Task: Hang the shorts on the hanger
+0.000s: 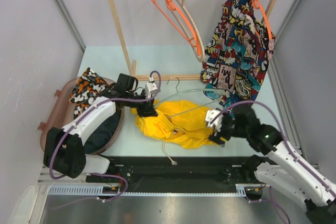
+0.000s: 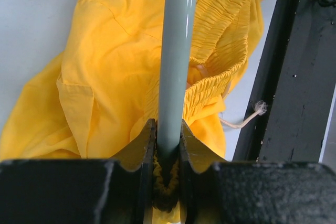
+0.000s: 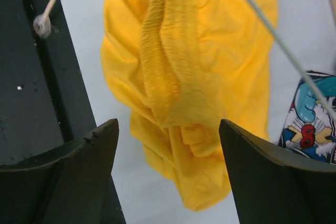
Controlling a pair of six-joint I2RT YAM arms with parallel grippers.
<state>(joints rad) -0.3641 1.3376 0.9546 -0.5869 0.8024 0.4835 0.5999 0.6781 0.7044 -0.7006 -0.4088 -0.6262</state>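
Two-arm threading is in hand: left gripper (image 2: pixel 169 129) clamped shut on the hanger (image 2: pixel 177 51) bar across the shorts (image 1: pixel 176 121) crumpled on the table (image 1: pixel 157 61), right gripper (image 3: pixel 168 145) wide open and empty over the waistband (image 3: pixel 157 51), which it should next pinch and drape over that bar.

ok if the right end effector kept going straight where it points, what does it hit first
Probably the shorts: their bunched yellow fabric lies dead ahead of the open right end effector, though depth is unclear.
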